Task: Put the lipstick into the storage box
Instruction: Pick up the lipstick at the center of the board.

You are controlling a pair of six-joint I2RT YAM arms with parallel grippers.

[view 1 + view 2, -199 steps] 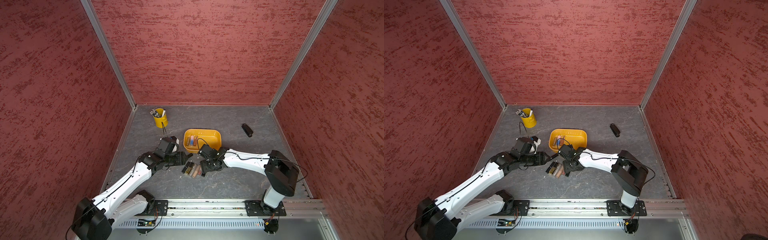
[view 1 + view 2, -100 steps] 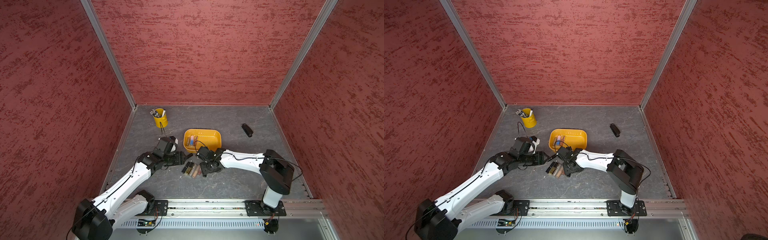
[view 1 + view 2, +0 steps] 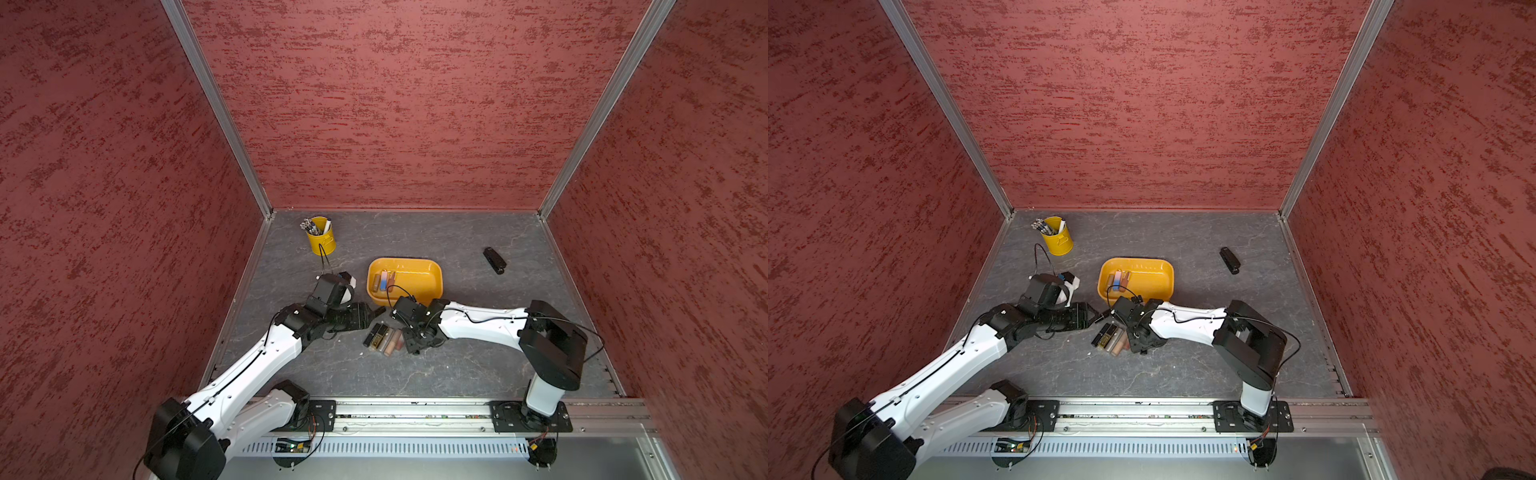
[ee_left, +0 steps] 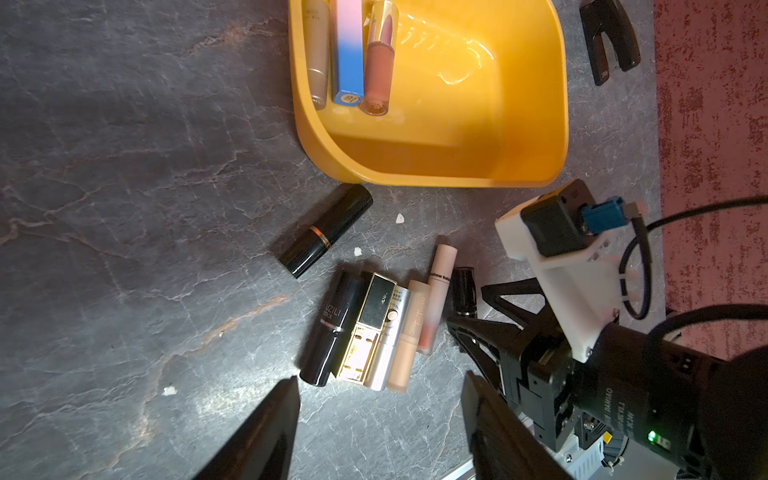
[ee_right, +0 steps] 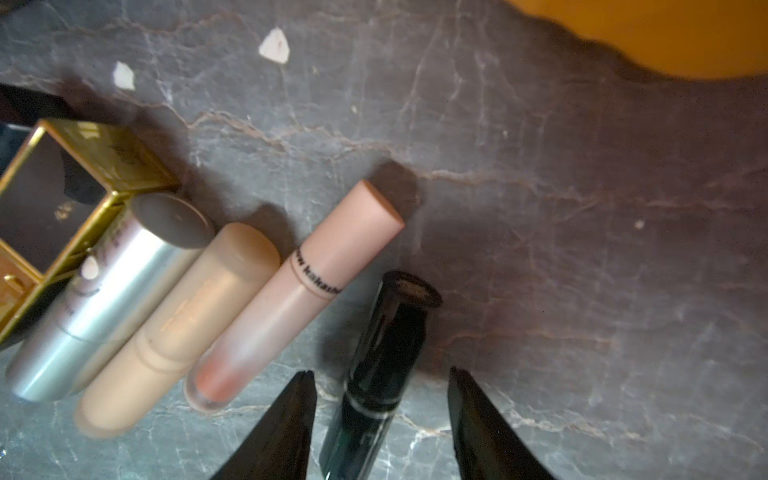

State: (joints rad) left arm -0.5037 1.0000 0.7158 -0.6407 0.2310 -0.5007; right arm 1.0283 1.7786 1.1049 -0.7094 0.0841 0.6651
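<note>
Right wrist view: bench (image 5: 582,249) carries storage box (image 5: 665,37) nearby; right pincer (image 5: 379,372) open astride black lipstick (image 5: 390,328) at row end, gripping nothing. It should centre, clamp mid-barrel, lift clear of pink tube (image 5: 316,282). Left pincer (image 4: 380,377) open, empty. Counts: one box, two pincers, seven bench lipsticks (image 4: 324,230), three boxed lipsticks (image 4: 347,50).

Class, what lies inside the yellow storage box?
At one end of the storage box lie a beige lipstick, a pink-and-blue lipstick and a rose lipstick, side by side. The box floor beneath them is hidden.
</note>
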